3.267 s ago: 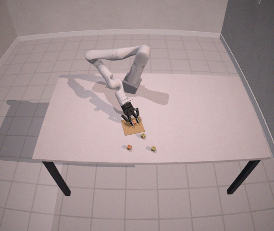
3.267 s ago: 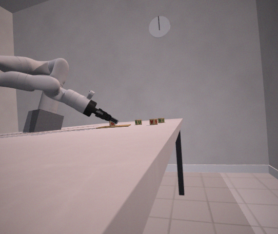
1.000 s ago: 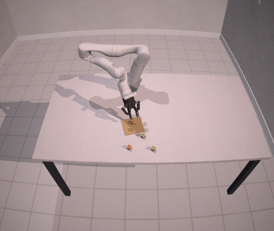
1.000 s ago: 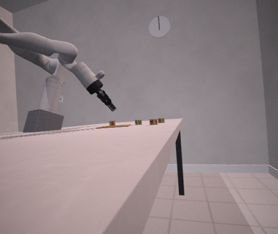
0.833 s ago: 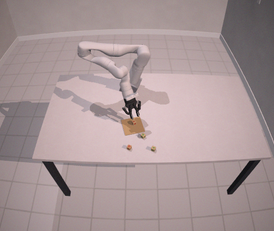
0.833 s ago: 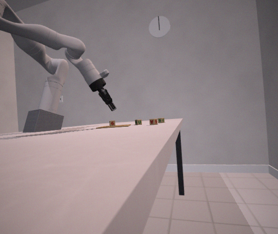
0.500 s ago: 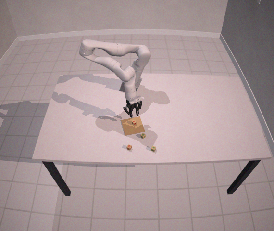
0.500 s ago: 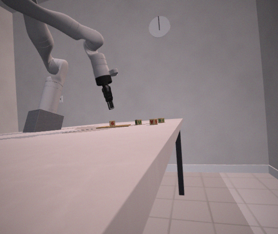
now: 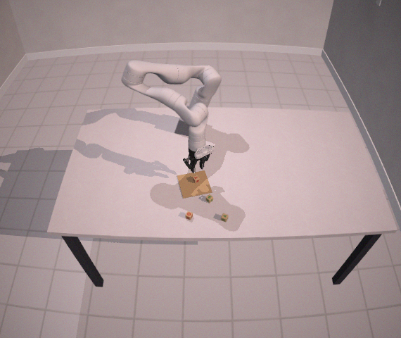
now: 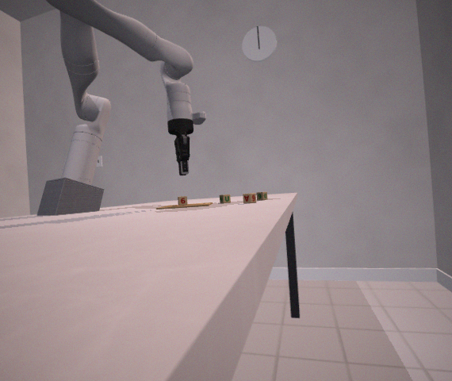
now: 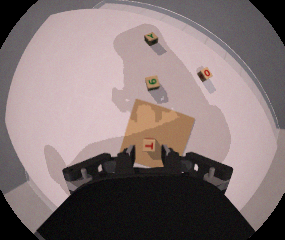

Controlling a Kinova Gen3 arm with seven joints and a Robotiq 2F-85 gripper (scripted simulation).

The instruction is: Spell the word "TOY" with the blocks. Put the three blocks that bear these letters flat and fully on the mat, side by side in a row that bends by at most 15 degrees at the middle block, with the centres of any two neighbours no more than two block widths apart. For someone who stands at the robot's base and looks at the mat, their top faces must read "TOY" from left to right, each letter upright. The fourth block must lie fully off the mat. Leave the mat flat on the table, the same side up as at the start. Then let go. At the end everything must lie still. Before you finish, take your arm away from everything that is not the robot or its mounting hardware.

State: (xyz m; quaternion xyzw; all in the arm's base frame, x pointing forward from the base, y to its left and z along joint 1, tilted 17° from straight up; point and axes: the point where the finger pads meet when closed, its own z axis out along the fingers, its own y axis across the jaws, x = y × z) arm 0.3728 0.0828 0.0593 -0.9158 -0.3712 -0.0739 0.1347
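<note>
One red-lettered block sits on the tan mat, toward its robot-side edge. Above it hangs the gripper — fingers partly apart, holding nothing. Three more blocks rest off the mat on the table — green, red, green.

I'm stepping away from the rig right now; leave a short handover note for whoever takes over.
Pincer: partly open, holding nothing, hanging above the mat's robot-side edge.
Blocks: one red-lettered block sits on the mat. A green-lettered block lies just off its far corner; another red-lettered block and a second green-lettered block lie further toward the table's front edge.
Done: one block placed.
Left: two more letters into the row, the fourth kept off the mat.
</note>
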